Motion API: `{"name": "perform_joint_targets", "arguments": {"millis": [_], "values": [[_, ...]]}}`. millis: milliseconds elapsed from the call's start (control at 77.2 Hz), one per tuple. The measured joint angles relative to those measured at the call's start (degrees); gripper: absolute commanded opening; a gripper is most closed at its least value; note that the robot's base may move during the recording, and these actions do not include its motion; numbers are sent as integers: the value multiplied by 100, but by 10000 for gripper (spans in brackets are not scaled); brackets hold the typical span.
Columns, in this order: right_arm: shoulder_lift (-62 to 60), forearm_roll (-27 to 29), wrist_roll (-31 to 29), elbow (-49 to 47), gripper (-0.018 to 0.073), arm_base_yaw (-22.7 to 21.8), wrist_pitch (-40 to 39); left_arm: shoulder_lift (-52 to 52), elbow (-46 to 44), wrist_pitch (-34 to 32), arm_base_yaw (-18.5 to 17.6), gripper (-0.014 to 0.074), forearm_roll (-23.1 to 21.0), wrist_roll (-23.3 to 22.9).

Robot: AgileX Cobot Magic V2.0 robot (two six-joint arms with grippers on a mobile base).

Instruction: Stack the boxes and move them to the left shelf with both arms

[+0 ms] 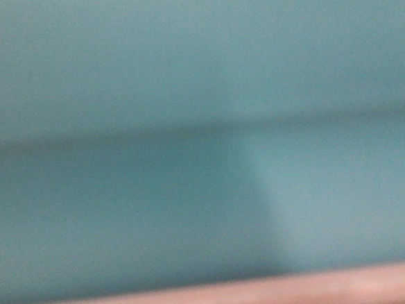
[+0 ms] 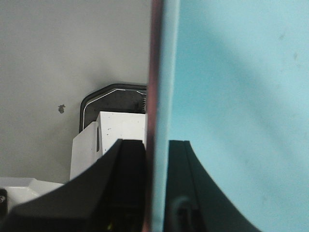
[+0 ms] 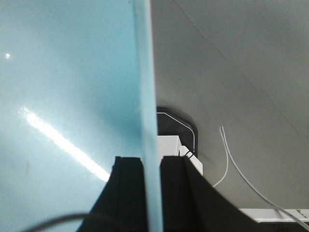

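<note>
Two nested tubs: blue tub (image 2: 241,96) inside pink tub (image 2: 153,72). Left fingers (image 2: 128,193) clamp both walls; right fingers (image 3: 128,193) clamp blue wall.

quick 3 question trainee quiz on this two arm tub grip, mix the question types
1. True or false: the left gripper is clamped on the walls of both the salmon pink plastic tub and the light sky blue plastic tub.
2. Which colour fills most of the front view? A) pink B) blue C) grey
3. Fill in: the right gripper pinches a ___ wall.
Key: 1 true; 2 B; 3 blue.
</note>
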Motion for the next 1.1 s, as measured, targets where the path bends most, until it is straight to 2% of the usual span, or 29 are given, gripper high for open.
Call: {"name": "perform_joint_targets", "arguments": {"millis": [1101], "values": [[0,0,0,0,57,0,0,0,0,34,0,7,0,0]]}}
